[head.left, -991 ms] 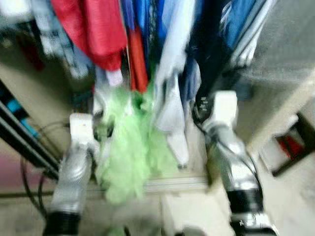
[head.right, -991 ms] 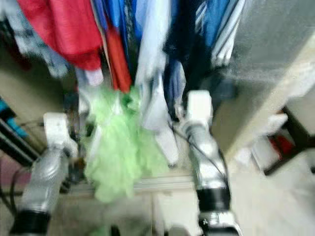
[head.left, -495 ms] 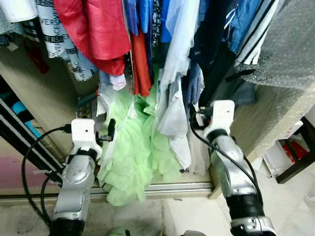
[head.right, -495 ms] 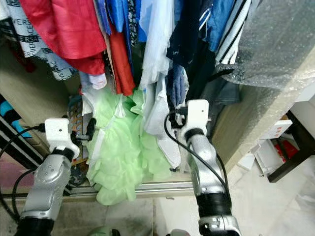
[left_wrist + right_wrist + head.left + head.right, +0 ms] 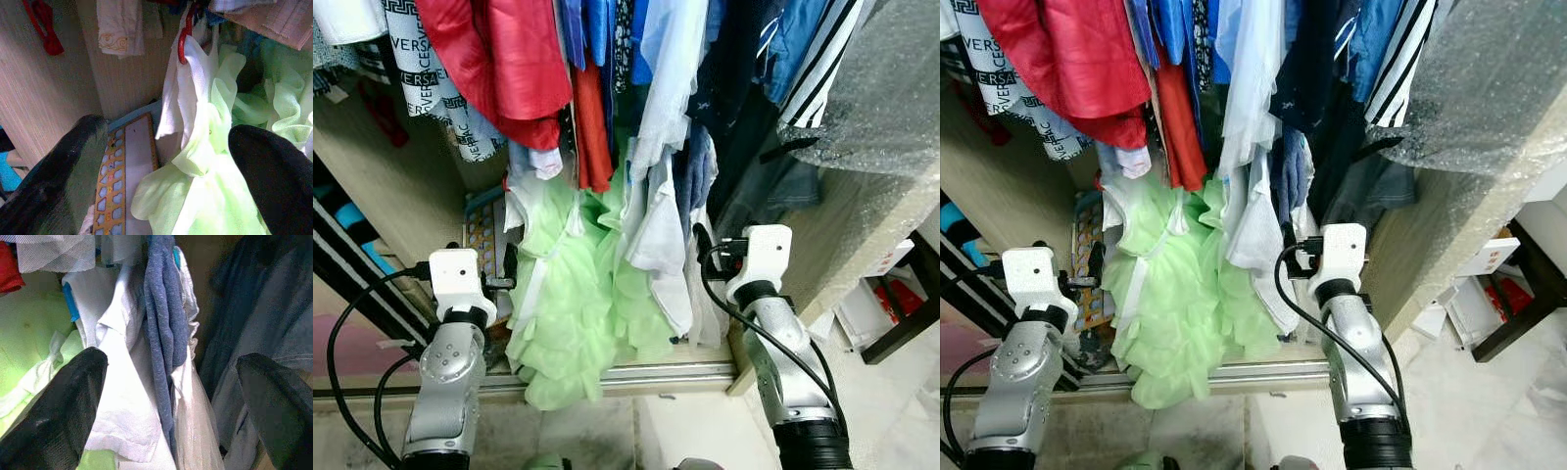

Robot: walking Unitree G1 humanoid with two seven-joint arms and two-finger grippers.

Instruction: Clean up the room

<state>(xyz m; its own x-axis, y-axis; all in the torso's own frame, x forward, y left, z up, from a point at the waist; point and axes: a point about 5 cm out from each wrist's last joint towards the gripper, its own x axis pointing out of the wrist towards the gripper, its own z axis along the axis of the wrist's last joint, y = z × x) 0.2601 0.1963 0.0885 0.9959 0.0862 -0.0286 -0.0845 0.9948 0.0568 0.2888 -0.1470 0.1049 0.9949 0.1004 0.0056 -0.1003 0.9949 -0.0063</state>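
Left tool spread wide, empty, facing green dress | right tool spread wide, empty, facing white shirt

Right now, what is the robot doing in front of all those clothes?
The robot stands facing an open wardrobe packed with hanging clothes. Its left gripper is open and raised beside the frilly light green dress, which hangs low, down to the metal door rail. Its right gripper is open too, pointed at a white shirt and a blue-grey knitted garment on the other side of the dress. Neither gripper holds anything. A shiny red jacket hangs higher up.
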